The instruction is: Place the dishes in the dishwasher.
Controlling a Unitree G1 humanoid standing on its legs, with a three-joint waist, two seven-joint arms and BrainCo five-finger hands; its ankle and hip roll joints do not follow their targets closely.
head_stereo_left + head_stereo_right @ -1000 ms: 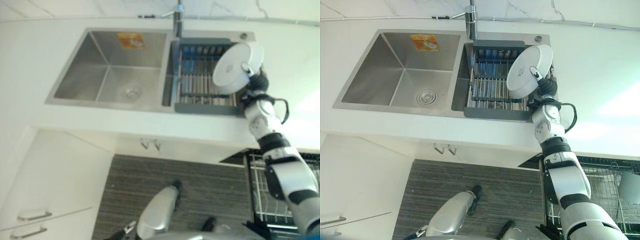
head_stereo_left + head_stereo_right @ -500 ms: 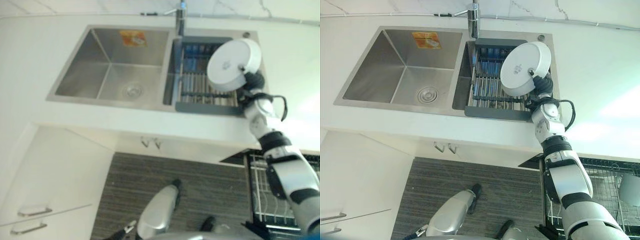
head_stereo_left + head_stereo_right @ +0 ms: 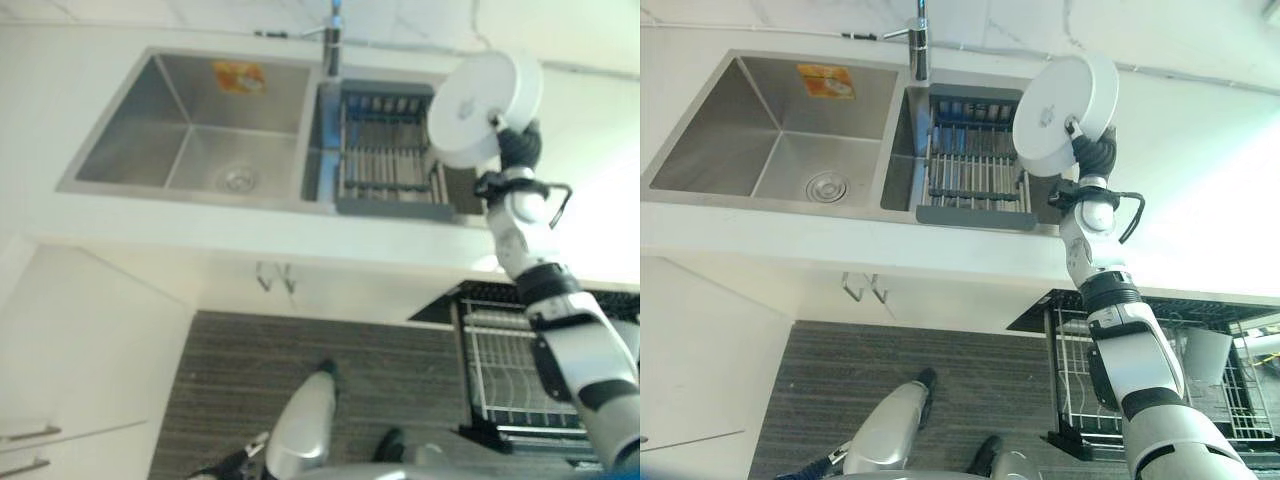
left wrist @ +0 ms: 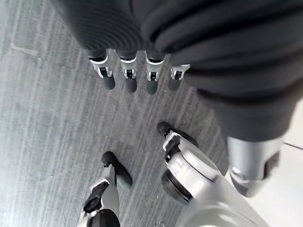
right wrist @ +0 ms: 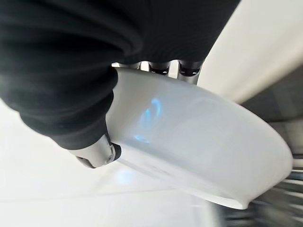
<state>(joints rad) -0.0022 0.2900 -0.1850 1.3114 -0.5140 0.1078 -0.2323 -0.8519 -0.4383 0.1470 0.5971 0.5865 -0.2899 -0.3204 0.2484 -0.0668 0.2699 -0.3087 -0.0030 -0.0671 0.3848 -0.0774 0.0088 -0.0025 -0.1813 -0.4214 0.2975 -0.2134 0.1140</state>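
A white round bowl (image 3: 485, 95) is tipped on its edge, underside facing me, in the air over the counter just right of the drying rack (image 3: 385, 165). My right hand (image 3: 515, 150) is shut on the bowl's (image 5: 203, 156) rim, thumb (image 5: 102, 153) on one side and fingers on the other. Low at the right, the dishwasher's pulled-out wire rack (image 3: 1080, 370) stands under the counter edge. My left hand (image 4: 128, 78) hangs over the striped floor, fingers relaxed and holding nothing.
A steel sink basin (image 3: 190, 130) lies left of the drying rack, with the faucet (image 3: 333, 35) behind them. The white counter (image 3: 150, 215) runs along the front. White cabinet drawers (image 3: 60, 380) stand lower left. A pale cup (image 3: 1205, 355) sits in the dishwasher rack.
The whole view has shifted, so more of the dishwasher rack shows. My right hand has carried the bowl up and to the right, off the drying rack and over the counter.
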